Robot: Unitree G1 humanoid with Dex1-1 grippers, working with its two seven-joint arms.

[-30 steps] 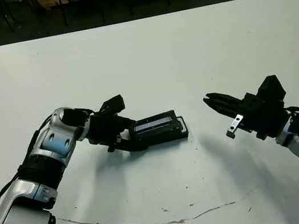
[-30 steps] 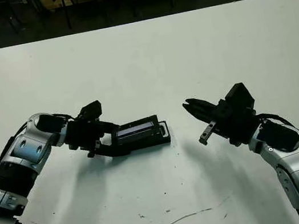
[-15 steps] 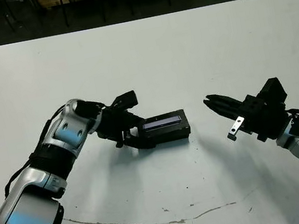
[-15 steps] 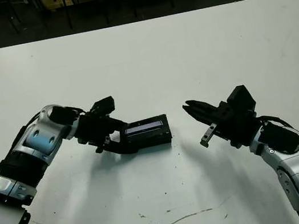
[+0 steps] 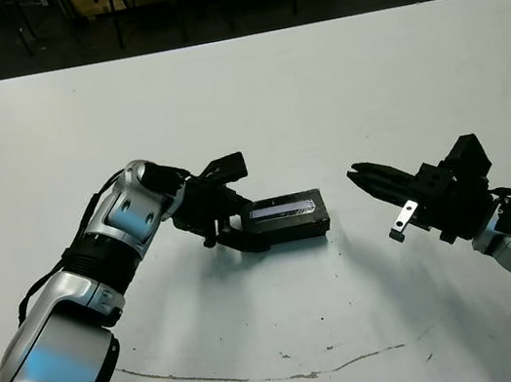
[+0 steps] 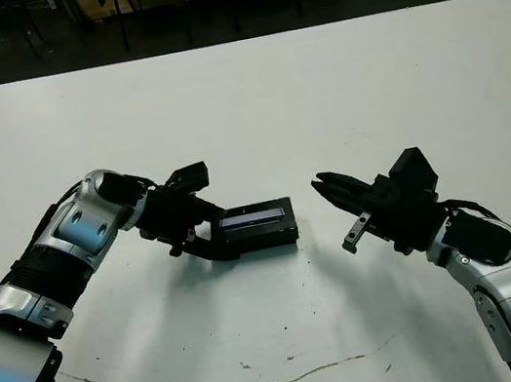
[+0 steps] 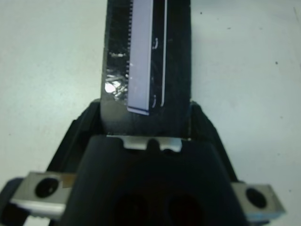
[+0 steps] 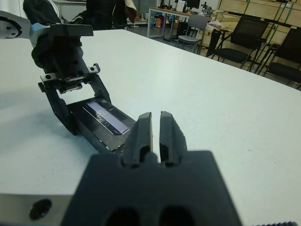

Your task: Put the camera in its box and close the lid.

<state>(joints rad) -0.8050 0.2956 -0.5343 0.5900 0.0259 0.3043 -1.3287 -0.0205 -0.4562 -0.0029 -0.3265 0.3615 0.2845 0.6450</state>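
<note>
Starting at the left gripper [image 5: 240, 230]: straddling the left end of the lid [image 5: 287, 210], with one finger running along its far side and one along its near side, both pressing against the black edges in the left wrist view and so gripping rather than merely flanking. Reaching down past the lid to the box [image 5: 288, 232] beneath it, low on the white table [image 5: 317, 91].

Moving outward: lying flat near the table's middle, with the long axis running left to right and the silvery strip facing up. Sitting square on the box as far as the head views show, with no white lining peeking out. Showing nothing of the camera anywhere; probably lying inside under the lid, though that is only a judgement.

Further right: hovering above the table, well apart from the box's right end, the right gripper [image 5: 362, 175], pointing left at that end along the box's length. Holding nothing, with its two fingers drawn almost together and only a thin slit between them.

Judging the task close to done. Turning the next move on the left arm, already at the box, either pressing the lid home or letting go and backing off leftward along the long axis.
</note>
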